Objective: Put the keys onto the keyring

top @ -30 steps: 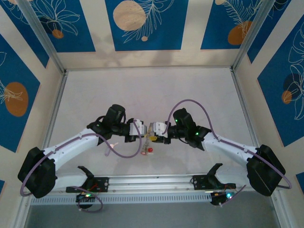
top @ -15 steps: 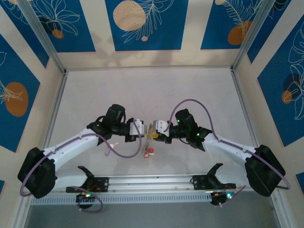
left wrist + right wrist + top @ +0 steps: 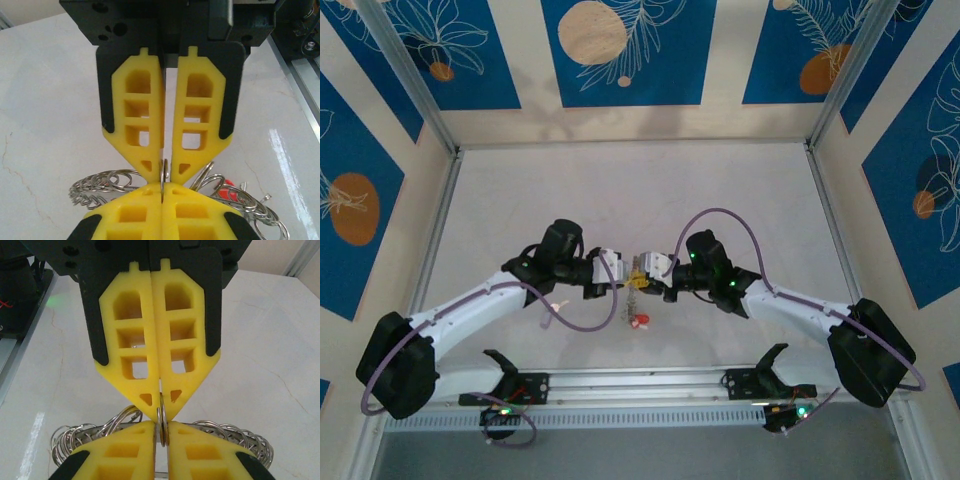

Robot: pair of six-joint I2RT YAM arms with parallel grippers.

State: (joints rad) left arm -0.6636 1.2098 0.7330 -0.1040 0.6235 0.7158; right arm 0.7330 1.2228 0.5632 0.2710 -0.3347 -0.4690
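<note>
My left gripper [image 3: 617, 272] and right gripper [image 3: 654, 270] meet tip to tip above the middle of the table. Between them hangs the keyring [image 3: 637, 281], a silvery bundle of wire loops. In the left wrist view the left gripper [image 3: 163, 169] is shut on a thin ring of the keyring [image 3: 102, 184], and a red key head [image 3: 228, 184] shows behind the loops. In the right wrist view the right gripper [image 3: 161, 409] is closing around the same thin double ring, and the keyring [image 3: 242, 441] spreads out behind it. Red and whitish keys [image 3: 640, 322] sit just nearer the bases.
The pale marbled table [image 3: 630, 190] stretches open behind the grippers. A metal rail [image 3: 640, 382] with both arm bases runs along the near edge. Aluminium posts [image 3: 438, 230] and patterned blue walls close in the sides and the back.
The right gripper's fingers are closing around the thin ring opposite the left gripper. The left gripper has kept its grip. The red keys have shifted slightly.
</note>
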